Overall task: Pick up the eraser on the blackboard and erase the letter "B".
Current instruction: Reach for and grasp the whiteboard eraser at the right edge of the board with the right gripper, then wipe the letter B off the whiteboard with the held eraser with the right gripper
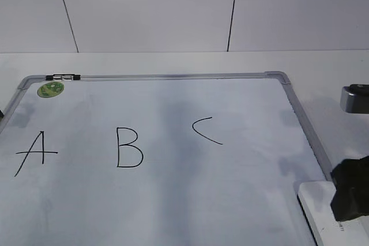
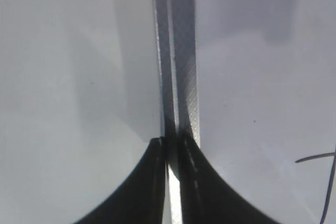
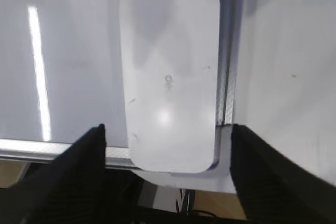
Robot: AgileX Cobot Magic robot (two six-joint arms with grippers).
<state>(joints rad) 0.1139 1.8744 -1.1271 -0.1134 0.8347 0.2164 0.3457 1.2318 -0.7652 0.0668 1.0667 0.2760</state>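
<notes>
The blackboard (image 1: pixel 173 200) is a white board with a grey frame, lying flat. It carries a black "A" (image 1: pixel 36 152), the letter "B" (image 1: pixel 129 147) in the middle and a "C" (image 1: pixel 206 129). The eraser (image 1: pixel 326 217) is a white glossy block in the board's near right corner, and fills the right wrist view (image 3: pixel 168 72). My right gripper (image 1: pixel 350 195) is open, with its fingers (image 3: pixel 167 127) on either side of the eraser's near end, not closed on it. My left gripper (image 2: pixel 170 138) is shut and empty over the board's left frame (image 2: pixel 181 77).
A round green sticker (image 1: pixel 50 89) and a black-and-silver clip (image 1: pixel 66 76) sit at the board's far left corner. White table (image 1: pixel 328 67) surrounds the board, with a wall behind. The table's front edge shows under the eraser (image 3: pixel 173 182). A stroke of the "A" (image 2: pixel 323 161) shows in the left wrist view.
</notes>
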